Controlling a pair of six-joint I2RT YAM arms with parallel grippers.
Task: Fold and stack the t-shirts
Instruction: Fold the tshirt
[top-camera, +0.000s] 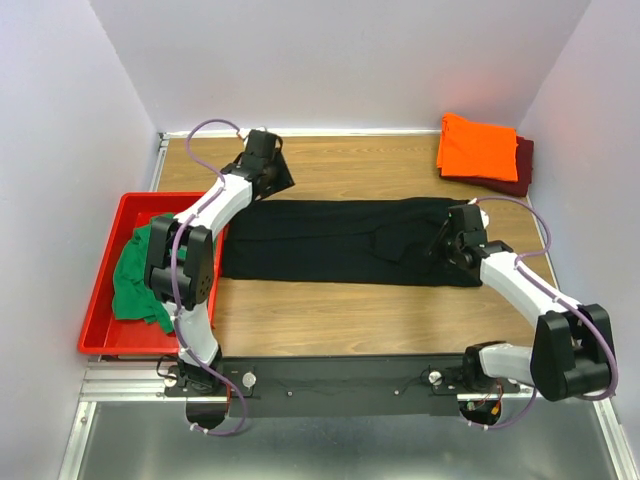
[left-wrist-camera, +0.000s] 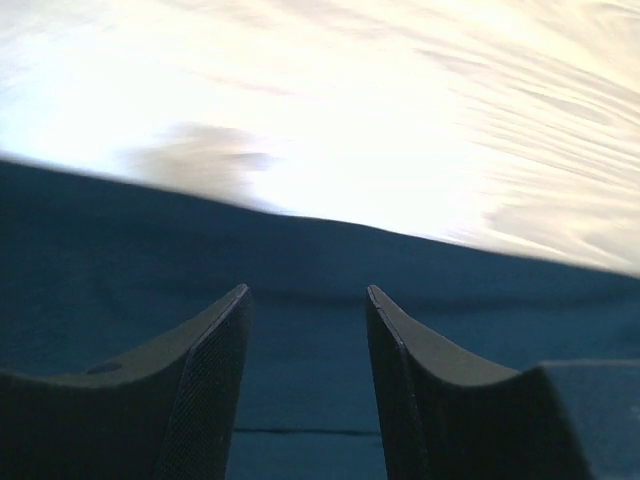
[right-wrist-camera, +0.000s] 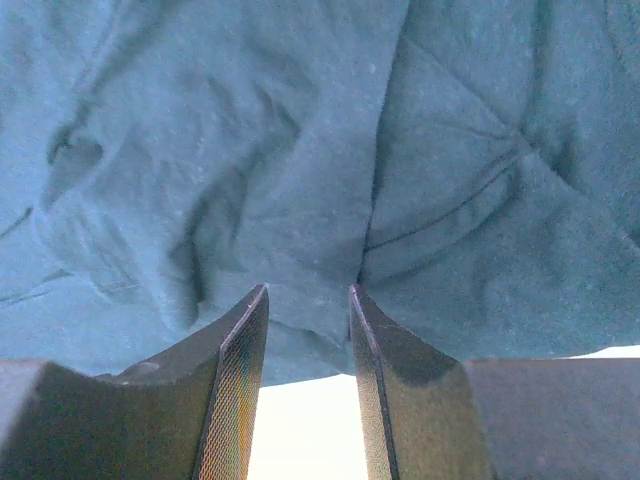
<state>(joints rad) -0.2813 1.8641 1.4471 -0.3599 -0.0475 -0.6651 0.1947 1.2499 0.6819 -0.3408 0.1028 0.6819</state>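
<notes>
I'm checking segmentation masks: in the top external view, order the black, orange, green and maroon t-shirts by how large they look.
1. black t-shirt
2. orange t-shirt and green t-shirt: too alike to rank; the left arm hides part of the green.
3. maroon t-shirt: only an edge shows.

This looked like a robotics lab cell: plain pale partition walls (top-camera: 330, 60) boxed in a wood-grain table (top-camera: 350, 320) on three sides. A left arm (top-camera: 215, 205) and a right arm (top-camera: 515, 280), white and black, were bolted to a black rail (top-camera: 340, 385) on an aluminium frame (top-camera: 120, 385) at its near edge.
</notes>
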